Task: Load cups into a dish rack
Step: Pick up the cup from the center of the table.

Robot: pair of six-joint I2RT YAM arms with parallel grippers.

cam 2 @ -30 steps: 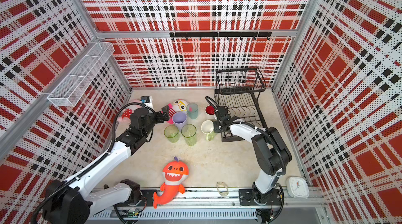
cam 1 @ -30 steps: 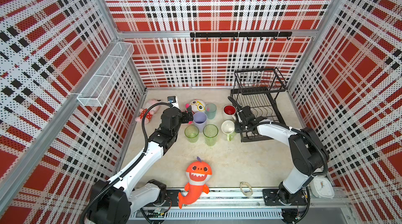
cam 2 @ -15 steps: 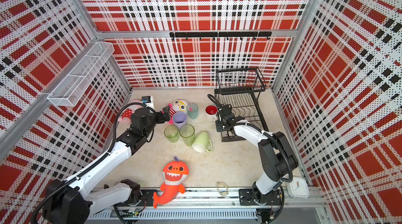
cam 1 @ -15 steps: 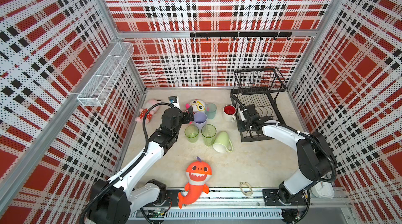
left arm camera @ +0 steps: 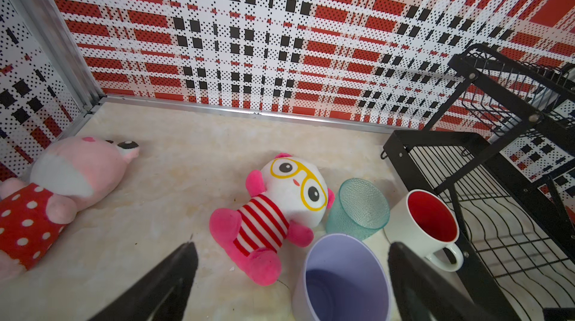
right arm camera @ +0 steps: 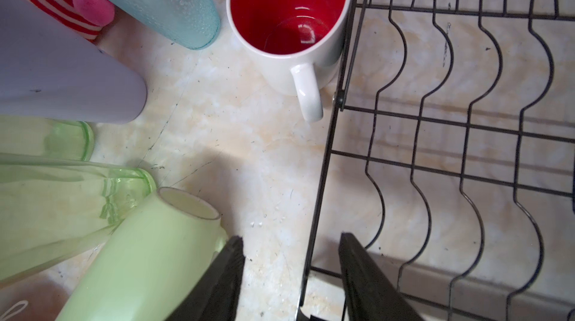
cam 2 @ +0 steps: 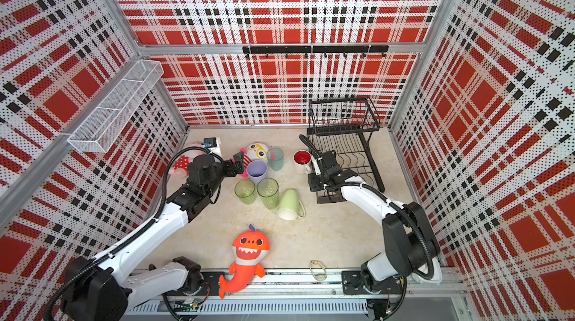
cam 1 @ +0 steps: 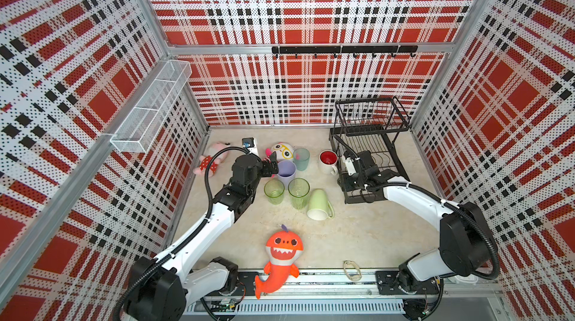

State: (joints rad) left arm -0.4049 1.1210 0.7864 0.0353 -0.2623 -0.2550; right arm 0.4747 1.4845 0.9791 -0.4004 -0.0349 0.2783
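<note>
My left gripper is open, with the upright lavender cup low between its fingers and untouched. Behind that cup stand the teal cup and the white red-lined mug. Two green tumblers stand in front of it. The pale-green mug lies on its side against a tumbler. My right gripper is open above the left edge of the black dish rack. One edge wire runs between its fingers and it holds nothing.
Plush toys lie around: a white one with yellow glasses touching the lavender cup, a pink one by the left wall, and an orange shark at the front. A white mesh basket hangs on the left wall.
The pale-green mug stood upright at my right gripper; it now lies tipped over nearer the front. My right gripper has opened and moved to the rack's edge. My left arm has not moved.
</note>
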